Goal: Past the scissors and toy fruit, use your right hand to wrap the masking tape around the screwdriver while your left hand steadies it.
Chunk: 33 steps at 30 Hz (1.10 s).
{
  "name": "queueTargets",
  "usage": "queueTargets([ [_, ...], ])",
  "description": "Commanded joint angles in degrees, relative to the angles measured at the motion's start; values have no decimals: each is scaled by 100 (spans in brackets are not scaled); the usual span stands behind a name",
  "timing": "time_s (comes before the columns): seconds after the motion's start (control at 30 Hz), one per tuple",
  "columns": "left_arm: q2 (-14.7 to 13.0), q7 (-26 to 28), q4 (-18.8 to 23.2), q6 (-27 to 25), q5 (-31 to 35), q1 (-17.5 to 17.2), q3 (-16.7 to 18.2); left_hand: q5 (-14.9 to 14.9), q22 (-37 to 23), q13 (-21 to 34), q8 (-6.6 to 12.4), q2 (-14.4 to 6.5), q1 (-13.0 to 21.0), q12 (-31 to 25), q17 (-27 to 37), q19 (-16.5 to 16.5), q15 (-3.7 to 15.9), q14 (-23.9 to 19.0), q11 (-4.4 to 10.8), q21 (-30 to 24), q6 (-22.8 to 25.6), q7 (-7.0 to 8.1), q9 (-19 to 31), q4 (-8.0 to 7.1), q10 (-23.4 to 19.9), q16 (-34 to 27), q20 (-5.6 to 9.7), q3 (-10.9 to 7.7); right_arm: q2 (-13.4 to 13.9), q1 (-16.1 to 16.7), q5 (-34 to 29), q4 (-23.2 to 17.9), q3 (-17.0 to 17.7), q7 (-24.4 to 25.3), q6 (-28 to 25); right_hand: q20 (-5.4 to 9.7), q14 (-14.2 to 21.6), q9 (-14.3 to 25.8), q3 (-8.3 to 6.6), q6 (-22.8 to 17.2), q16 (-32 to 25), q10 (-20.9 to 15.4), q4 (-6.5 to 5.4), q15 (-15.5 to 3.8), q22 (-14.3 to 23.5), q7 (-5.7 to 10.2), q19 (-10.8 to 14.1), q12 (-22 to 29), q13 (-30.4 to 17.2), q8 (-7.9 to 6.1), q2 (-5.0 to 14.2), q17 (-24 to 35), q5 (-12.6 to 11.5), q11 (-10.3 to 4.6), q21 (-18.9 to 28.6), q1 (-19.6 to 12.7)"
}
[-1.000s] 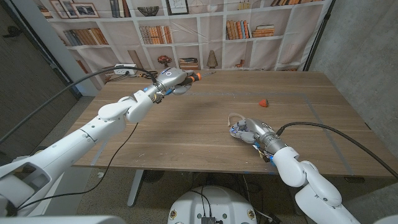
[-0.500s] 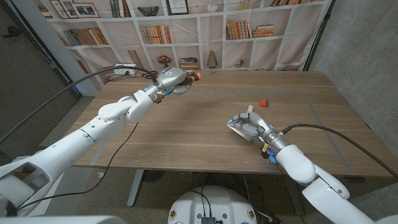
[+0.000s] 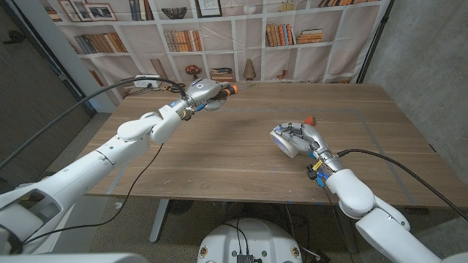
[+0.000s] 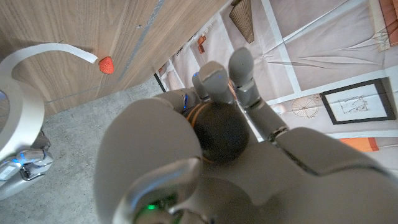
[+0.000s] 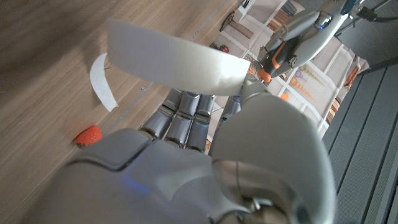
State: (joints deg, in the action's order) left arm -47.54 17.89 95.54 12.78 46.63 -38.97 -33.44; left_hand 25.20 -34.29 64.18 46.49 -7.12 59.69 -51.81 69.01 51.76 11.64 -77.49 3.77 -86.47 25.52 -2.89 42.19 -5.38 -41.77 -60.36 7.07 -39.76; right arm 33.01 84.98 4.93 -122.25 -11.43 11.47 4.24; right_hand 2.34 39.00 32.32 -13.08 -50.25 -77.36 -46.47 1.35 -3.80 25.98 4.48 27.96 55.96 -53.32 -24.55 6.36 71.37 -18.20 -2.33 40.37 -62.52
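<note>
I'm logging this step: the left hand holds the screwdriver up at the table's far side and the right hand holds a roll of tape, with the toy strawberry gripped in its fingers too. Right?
Not quite. The toy strawberry lies on the table just beyond the right hand, as the head view shows. The left hand does hold the screwdriver, and the right hand holds the roll of tape.

- Masking tape [image 3: 282, 139]: white roll, with a white loose strip [image 5: 102, 81].
- Screwdriver [image 3: 227, 90]: orange and black handle.
- Toy strawberry [image 3: 310, 120]: red.
- Table [image 3: 219, 153]: brown wood grain.
- Left hand [image 3: 201, 93] and right hand [image 3: 303, 139]: silver-grey.
</note>
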Motion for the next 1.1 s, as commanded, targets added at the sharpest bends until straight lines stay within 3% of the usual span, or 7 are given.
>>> queueTargets([
  [0.03, 49, 36, -50, 25, -3, 29, -37, -3, -19, 9, 51, -77, -35, -49, 21, -43, 13, -57, 14, -39, 3, -13, 1, -71, -5, 16, 507, -117, -458, -44, 271, 345, -57, 798, 944, 21, -18, 30, -89, -469, -92, -275, 12, -833, 55, -429, -73, 145, -255, 14, 398, 14, -50, -241, 81, -406],
  [0.2, 40, 40, -19, -12, -18, -4, -19, -4, -15, 27, 57, -78, -43, -60, 14, -43, 13, -46, 23, -42, 5, -5, -12, -70, 8, 24, 506, -123, -797, -136, 436, 492, -74, 1073, 1294, 85, -34, 4, -83, -491, -163, -249, -18, -832, 85, -449, -79, 190, -353, 35, 372, 15, -58, -227, 158, -388],
  [0.57, 25, 41, 44, -33, -69, -86, -1, -5, -31, 13, 96, -82, -69, -74, 67, -64, 14, -46, 22, -65, -16, -5, -33, -56, 7, -25, 493, -156, -992, -424, 814, 597, -98, 1111, 1509, 108, -29, -28, -88, -504, -285, -228, -44, -830, 118, -423, -43, 200, -402, 74, 351, 11, -80, -230, 304, -395],
  [1.1, -5, -121, 266, -84, -363, -289, 121, -9, -41, 10, 141, -82, -103, -100, -1, -61, 6, -48, 17, -91, -21, -15, -76, -42, 17, 6, 496, -178, -1396, -993, 601, 811, -193, 1550, 1681, 140, -67, -40, -93, -508, -442, -259, -98, -823, 144, -397, -92, 143, -323, 123, 337, 3, -104, -242, 493, -393],
])
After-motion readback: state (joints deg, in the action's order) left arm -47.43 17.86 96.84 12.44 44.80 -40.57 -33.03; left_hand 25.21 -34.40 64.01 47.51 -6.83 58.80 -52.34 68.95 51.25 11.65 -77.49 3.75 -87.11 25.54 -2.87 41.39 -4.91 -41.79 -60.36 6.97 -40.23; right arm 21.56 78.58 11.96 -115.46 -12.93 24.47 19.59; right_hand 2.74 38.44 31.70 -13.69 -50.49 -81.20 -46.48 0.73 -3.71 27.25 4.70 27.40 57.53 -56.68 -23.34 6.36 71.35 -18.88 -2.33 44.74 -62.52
